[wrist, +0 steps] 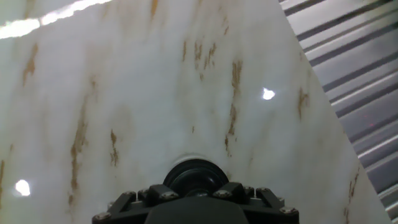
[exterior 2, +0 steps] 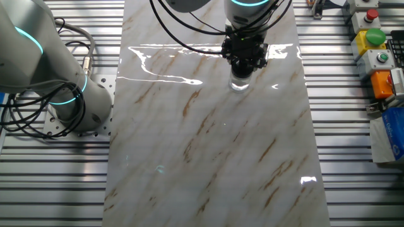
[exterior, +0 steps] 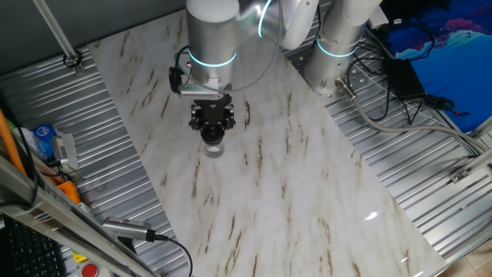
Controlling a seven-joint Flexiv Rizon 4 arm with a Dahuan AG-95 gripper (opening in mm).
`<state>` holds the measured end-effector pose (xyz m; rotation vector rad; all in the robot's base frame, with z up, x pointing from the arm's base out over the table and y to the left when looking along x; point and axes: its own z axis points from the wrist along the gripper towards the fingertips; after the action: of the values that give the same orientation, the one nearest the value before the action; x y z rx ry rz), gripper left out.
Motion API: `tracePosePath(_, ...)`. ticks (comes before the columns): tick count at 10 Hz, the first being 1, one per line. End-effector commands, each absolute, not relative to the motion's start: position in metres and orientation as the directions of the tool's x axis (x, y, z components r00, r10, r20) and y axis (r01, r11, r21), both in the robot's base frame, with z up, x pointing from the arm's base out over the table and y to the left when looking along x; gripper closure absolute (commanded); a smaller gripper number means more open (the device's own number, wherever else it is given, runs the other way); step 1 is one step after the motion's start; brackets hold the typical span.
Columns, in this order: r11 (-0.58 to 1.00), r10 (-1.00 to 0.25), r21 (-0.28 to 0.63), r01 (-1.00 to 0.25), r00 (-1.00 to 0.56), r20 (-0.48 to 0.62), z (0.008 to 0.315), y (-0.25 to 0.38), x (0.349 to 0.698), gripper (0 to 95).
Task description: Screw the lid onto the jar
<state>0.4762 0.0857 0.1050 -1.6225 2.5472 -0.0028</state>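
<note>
Black gripper (exterior: 212, 132) sits right on the small clear glass jar (exterior: 214, 148), pinching its round black lid (wrist: 195, 176) - marble-patterned table (exterior: 292, 200) underneath.

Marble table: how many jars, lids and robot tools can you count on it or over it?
Jars: 1, the clear jar under the tool.
Lids: 1, the black lid.
Tools: 1, the tool, right above the jar.
Total: 3

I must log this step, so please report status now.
Gripper down on small black round lid, jaws state unclear. Lid sits atop small clear glass jar. Marble table: nothing in the way.
</note>
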Motion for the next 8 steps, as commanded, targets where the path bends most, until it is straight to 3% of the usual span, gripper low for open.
tracePosePath(1, 0.49, -0.869, -0.061, -0.87, -0.482, -0.11, 0.1013, 0.0862, 0.4772, 95.0)
tracePosePath(8, 0.641, -0.763, -0.041, -0.767, -0.63, -0.146, 0.101, 0.0861, 0.4773, 95.0)
